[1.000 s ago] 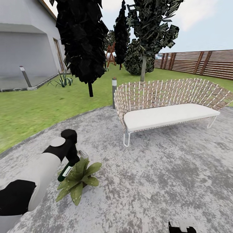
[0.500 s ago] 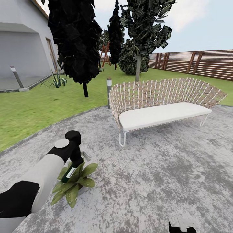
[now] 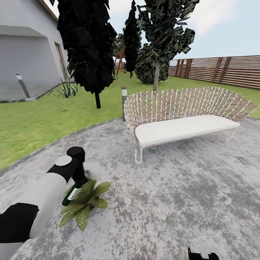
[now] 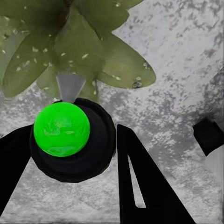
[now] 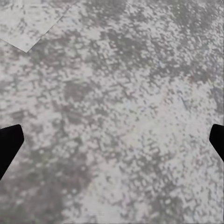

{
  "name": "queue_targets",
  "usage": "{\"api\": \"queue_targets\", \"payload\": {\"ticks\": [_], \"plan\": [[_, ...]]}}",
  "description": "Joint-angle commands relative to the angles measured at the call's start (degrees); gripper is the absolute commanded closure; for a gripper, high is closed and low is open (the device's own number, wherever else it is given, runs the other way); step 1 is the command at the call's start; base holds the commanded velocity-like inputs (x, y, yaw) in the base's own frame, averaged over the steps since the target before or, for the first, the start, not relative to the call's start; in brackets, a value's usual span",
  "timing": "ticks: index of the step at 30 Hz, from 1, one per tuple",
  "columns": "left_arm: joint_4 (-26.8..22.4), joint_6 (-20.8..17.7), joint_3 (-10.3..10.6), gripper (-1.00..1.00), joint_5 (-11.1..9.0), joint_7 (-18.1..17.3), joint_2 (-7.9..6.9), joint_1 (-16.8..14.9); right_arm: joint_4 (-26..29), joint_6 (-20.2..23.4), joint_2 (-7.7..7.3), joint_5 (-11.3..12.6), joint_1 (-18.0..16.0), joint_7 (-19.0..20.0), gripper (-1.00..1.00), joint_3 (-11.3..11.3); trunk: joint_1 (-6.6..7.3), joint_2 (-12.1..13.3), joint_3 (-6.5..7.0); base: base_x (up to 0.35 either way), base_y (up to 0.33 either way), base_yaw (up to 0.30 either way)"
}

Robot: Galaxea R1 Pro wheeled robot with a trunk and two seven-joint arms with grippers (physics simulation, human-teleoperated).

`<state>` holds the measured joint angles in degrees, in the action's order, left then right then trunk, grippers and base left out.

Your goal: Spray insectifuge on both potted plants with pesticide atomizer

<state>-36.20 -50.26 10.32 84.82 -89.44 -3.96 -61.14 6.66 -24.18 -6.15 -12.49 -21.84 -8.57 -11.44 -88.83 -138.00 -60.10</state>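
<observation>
A potted plant [image 3: 85, 203] with broad pointed green leaves sits low on the grey stone patio [image 3: 173, 202] at the lower left; its pot is hidden under the leaves. My left gripper [image 3: 78, 180] hangs just above the plant's near-left leaves, shut on the pesticide atomizer [image 3: 72, 193], a small dark bottle with a pale label. In the left wrist view the atomizer [image 4: 74, 144] sits between the black fingers [image 4: 140, 182], its top bright green, pointing at the speckled leaves of the plant [image 4: 79, 42]. My right gripper [image 5: 112, 140] is open over bare stone.
A woven bench [image 3: 184, 121] with a white cushion stands on the patio ahead right. A grey bollard lamp [image 3: 124, 98] is at its left end. The lawn [image 3: 32, 122], dark trees [image 3: 90, 47], a striped agave [image 3: 66, 89], the house [image 3: 29, 54] and the slatted fence [image 3: 224, 70] lie beyond.
The head view has swung slightly, shifting the whole scene. My left gripper stays shut on the atomizer over the plant, now a little more toward its left leaves.
</observation>
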Motion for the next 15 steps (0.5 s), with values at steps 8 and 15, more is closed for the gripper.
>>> {"api": "queue_targets", "payload": {"ticks": [8,15], "plan": [[-0.09,-0.71,0.5,1.0,0.34,-0.56,-0.98,0.56,-0.07,-0.17,0.08,-0.61,-0.04,-0.17,-1.0,-0.34,0.01,-0.02,-0.05,0.0,0.0,0.136],[-0.19,-0.71,0.4,1.0,0.43,-0.56,-1.04,0.58,-0.07,-0.17,0.17,-0.53,-0.04,-0.22,-1.0,-0.34,0.01,-0.02,-0.05,0.0,-0.164,0.142]]}}
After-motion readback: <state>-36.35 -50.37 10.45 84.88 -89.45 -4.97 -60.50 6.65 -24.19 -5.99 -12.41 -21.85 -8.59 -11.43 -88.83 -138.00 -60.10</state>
